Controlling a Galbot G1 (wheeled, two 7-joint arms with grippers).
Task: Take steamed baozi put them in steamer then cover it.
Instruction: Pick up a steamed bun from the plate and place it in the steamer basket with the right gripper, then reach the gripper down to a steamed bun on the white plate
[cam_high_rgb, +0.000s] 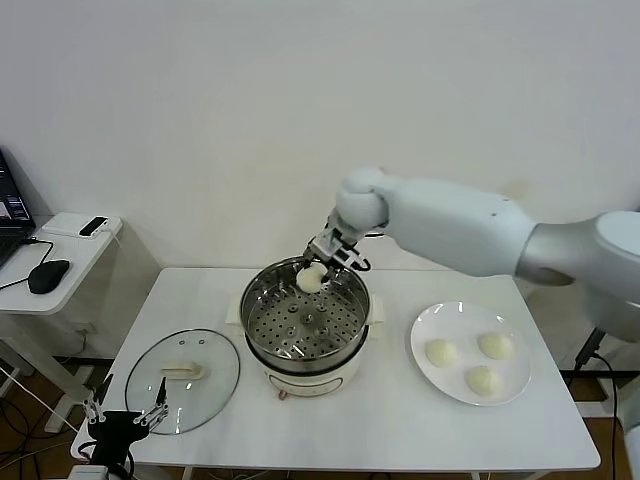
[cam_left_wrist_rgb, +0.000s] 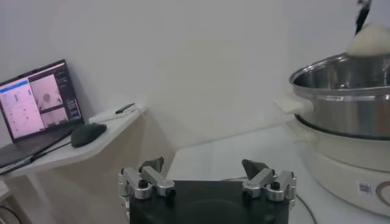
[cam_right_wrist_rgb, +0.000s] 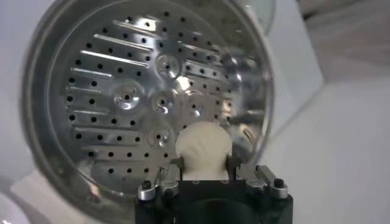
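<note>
the steamer (cam_high_rgb: 305, 328) sits mid-counter, its perforated floor bare. the cover (cam_high_rgb: 182, 380) lies flat by the counter's front-left corner, and the plate (cam_high_rgb: 470, 352) toward the right edge carries three more buns. the right gripper (cam_high_rgb: 325, 262) hangs over the steamer's back rim, its fingers (cam_right_wrist_rgb: 177, 165) clamped on a steamed baozi (cam_high_rgb: 311, 278) that looks clear of the floor. let go this high and this near the wall, the soft bun could bounce, roll against the metal or dent. the left gripper (cam_high_rgb: 125, 414) waits spread wide and empty off the front-left corner.
</note>
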